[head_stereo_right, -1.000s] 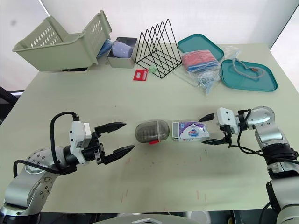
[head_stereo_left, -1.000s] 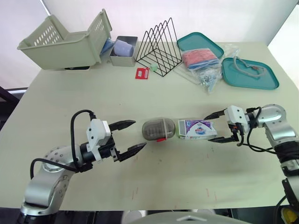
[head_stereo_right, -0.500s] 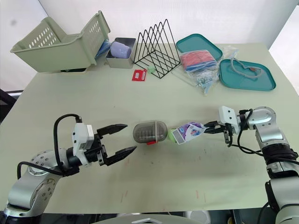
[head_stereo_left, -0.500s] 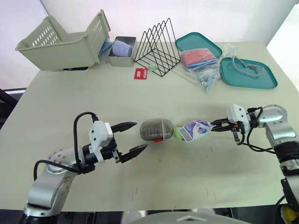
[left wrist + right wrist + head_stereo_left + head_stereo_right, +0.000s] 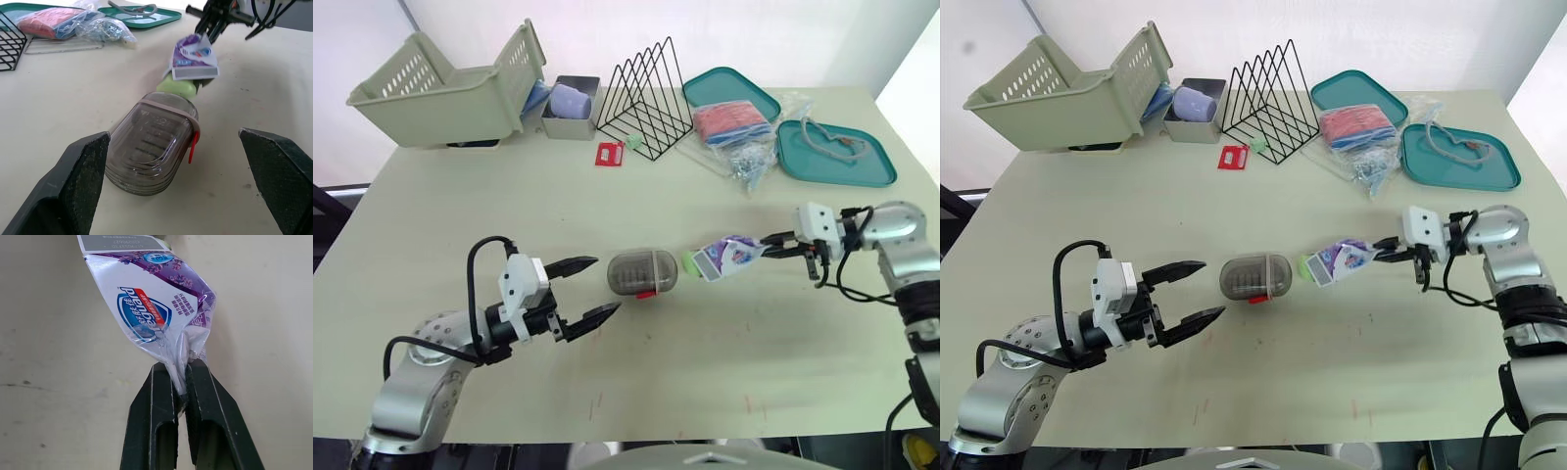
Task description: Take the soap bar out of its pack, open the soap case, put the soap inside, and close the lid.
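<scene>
Right gripper jaws pinched on soap pack tail, soap bar protruding. Left gripper jaws wide, empty, beside soap case.

This is looking like a robot test lab rather than a home. A plain pale table is standing against a bare white wall, and unrelated household props are lying staged along its far side: a tipped plastic basket, a wire rack, a metal tin, teal trays and a stuffed plastic bag. The cabled left gripper and right gripper are hanging over the tabletop.
</scene>
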Robot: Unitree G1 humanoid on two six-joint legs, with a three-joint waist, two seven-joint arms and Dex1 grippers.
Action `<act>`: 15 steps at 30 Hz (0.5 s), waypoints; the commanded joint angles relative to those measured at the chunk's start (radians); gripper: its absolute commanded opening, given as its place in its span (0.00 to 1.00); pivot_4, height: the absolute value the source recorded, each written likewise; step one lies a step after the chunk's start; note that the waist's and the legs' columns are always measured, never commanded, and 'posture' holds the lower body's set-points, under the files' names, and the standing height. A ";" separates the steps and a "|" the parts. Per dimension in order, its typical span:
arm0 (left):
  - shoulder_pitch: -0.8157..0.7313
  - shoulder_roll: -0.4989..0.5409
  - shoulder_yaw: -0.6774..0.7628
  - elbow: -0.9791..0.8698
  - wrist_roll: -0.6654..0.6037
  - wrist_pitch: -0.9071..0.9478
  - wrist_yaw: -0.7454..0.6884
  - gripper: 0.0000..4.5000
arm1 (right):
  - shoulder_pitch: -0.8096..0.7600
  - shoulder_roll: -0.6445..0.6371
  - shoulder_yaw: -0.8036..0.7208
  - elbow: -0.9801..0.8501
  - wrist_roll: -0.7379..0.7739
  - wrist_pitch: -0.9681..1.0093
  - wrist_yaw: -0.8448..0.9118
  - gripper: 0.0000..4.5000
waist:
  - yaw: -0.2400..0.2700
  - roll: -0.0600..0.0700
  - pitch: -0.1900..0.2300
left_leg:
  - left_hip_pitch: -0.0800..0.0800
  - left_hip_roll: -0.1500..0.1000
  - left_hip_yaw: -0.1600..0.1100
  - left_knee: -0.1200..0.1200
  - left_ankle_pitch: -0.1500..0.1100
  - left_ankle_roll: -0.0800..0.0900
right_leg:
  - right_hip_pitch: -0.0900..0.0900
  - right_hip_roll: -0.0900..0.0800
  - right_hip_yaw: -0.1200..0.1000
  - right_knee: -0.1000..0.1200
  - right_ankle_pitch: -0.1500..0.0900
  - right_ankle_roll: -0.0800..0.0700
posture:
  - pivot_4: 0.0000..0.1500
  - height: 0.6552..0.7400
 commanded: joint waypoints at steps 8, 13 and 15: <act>-0.024 0.001 -0.011 0.002 -0.002 -0.009 -0.001 1.00 | -0.104 -0.094 -0.006 -0.090 -0.040 -0.005 0.071 0.01 | 0.001 0.000 0.000 | 0.000 0.000 0.000 0.000 0.000 0.000 | 0.000 0.000 0.000 0.000 0.000 0.000 | 1.00 1.00; -0.023 0.004 -0.007 0.001 -0.004 -0.003 0.004 1.00 | -0.093 -0.125 -0.010 -0.085 -0.059 -0.033 0.101 0.01 | 0.001 0.000 0.000 | 0.000 0.000 0.000 0.000 0.000 0.000 | 0.000 0.000 0.000 0.000 0.000 0.000 | 1.00 1.00; -0.023 0.006 -0.005 0.000 -0.005 0.000 0.004 1.00 | -0.087 -0.134 -0.010 -0.080 -0.068 -0.040 0.103 0.01 | 0.002 0.000 0.000 | 0.000 0.000 0.000 0.000 0.000 0.000 | 0.000 0.000 0.000 0.000 0.000 0.000 | 1.00 1.00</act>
